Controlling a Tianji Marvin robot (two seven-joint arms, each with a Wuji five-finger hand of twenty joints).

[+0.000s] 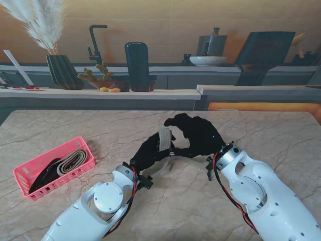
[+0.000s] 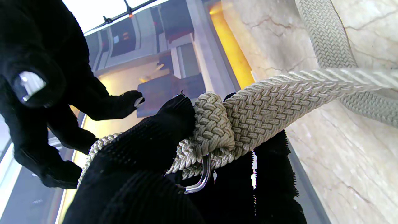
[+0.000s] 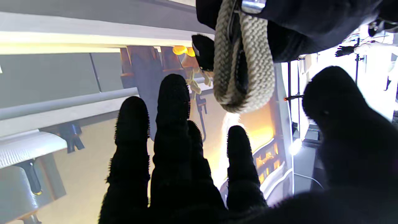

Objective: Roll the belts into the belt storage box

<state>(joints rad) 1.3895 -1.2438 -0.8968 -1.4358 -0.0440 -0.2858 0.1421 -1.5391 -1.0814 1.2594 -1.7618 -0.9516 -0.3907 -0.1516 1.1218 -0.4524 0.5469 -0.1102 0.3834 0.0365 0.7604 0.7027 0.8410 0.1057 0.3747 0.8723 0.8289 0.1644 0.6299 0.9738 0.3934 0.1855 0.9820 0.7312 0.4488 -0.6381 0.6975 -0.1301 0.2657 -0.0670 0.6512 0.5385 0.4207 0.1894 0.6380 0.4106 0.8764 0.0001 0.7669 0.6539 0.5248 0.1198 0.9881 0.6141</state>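
Two belts lie already coiled in the pink belt storage box (image 1: 52, 165), far left on the marble table (image 1: 125, 130), one dark and one beige. Box sits at an angle, well apart from both hands.

Centre, nearer to me: left hand (image 1: 150, 153), black-gloved, raised off the table and clamped on a woven beige belt (image 1: 164, 139). Left wrist view shows the belt (image 2: 248, 115) bunched into a fold against the gloved fingers (image 2: 149, 143), a metal buckle loop (image 2: 202, 177) hanging at the fold. Loose tail of the belt runs away across the marble and crosses itself.

Just right of it: right hand (image 1: 198, 135), also black-gloved, fingers spread apart and holding nothing, curved toward the belt fold. Right wrist view shows the fingers (image 3: 172, 124) open, with the belt loop (image 3: 242, 68) hanging just beyond the fingertips; contact cannot be told.
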